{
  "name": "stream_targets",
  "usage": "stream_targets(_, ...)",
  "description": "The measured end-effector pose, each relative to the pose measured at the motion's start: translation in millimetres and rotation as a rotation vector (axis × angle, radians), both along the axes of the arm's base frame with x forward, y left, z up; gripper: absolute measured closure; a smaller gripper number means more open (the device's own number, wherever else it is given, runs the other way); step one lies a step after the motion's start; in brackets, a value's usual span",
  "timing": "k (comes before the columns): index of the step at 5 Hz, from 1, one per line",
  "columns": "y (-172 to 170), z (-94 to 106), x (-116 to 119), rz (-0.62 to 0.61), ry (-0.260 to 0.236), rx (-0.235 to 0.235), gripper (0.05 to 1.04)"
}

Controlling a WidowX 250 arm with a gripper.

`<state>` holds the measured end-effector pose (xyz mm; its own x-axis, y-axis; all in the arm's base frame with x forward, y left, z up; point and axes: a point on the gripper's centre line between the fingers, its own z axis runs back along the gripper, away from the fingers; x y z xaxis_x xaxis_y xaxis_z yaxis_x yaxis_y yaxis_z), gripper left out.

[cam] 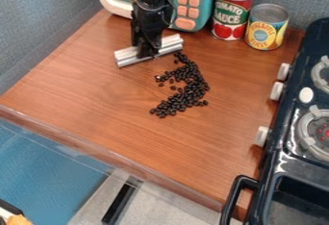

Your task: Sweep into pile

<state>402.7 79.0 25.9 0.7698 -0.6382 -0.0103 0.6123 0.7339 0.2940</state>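
At the near right, the brown wooden worktop (109,104) is flanked by a glossy black toy stove (273,164). Farther in, small dark beans (175,105) are scattered in a curved band; near its far end, a ridged white bar (126,57) is pinched by the black two-finger hand (148,52). Behind are placed a yellow-and-blue metal can (266,29), a red metal can (232,12) and a teal toy microwave (207,0)

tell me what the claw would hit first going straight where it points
Likely the wooden counter: the claw points down, with the pale bar at its tip probably touching first. Any gap below is hard to judge.
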Motion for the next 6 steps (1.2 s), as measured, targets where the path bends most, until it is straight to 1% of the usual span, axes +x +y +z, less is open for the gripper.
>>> stream_targets(1,-5.9,1.9,-12.5,-0.019,0.019,-0.017,0.745)
stream_targets(2,-11.6,5.2,-20.6,-0.039,0.019,-0.022,0.745)
stream_targets(3,-13.6,1.0,-29.1,-0.049,0.029,-0.026,0.745)
stream_targets(4,-19.7,5.9,-32.7,-0.065,0.022,-0.024,0.745)
stream_targets(6,-23.8,4.5,-36.6,-0.069,0.015,-0.023,0.745)
